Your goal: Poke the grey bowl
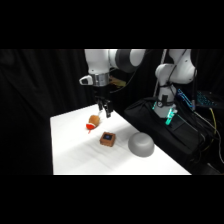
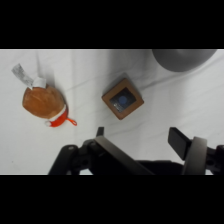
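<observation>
Step in hand, as I judge it: the approach. No contact with the grey bowl (image 1: 141, 145) yet. My gripper (image 1: 105, 111) hangs above the far part of the white table (image 1: 70, 150), beyond and to the right of the orange-red toy (image 1: 93, 122), and well apart from the bowl.

Gripper state: fingers apart, nothing between them. In the wrist view the two fingers (image 2: 182, 141) rise from the bottom edge with a clear stretch of table between.

Bowl position: side view shows it dome-up near the table's right edge, toward the near end. The brown block with a blue top (image 1: 107, 139) sits between the toy and the bowl, close to the bowl but not touching. In the wrist view the grey bowl (image 2: 185, 59) shows only as a curved slice at the top edge, right of centre (most of it is cut off), with the block (image 2: 123, 98) nearer to me and the toy (image 2: 45, 102) off to the left.

Next move calls for: travel across past the block toward the bowl, then descend so a fingertip meets the dome. The surface looks smooth and rounded, so an off-centre touch may slide off or shove the bowl toward the table edge.
</observation>
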Controlling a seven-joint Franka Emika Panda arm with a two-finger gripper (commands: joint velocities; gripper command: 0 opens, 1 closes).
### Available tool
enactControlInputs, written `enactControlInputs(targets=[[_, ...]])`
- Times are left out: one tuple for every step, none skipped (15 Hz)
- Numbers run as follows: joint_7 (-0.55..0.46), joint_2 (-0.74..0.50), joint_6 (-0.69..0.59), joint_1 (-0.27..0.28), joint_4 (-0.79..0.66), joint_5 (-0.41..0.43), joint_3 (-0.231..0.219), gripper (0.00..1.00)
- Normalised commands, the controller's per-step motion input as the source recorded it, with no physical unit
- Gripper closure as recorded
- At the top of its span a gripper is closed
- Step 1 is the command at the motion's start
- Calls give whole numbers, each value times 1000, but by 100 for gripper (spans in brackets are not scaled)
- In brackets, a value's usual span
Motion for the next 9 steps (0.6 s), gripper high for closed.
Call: enactControlInputs(targets=[[1,-1,-15,-18,10,0,19,0],[71,-59,9,-2,-45,-7,30,0],[218,-121,86,16,-127,-81,31,0],[307,-207,165,35,-253,-76,42,0],[395,-290,259,52,-375,-68,50,0],[441,-349,303,67,-461,-87,57,0],[406,-391,310,76,-516,-73,68,0],[396,-429,332,87,-572,-86,81,0],[396,-423,320,86,-559,-115,83,0]])
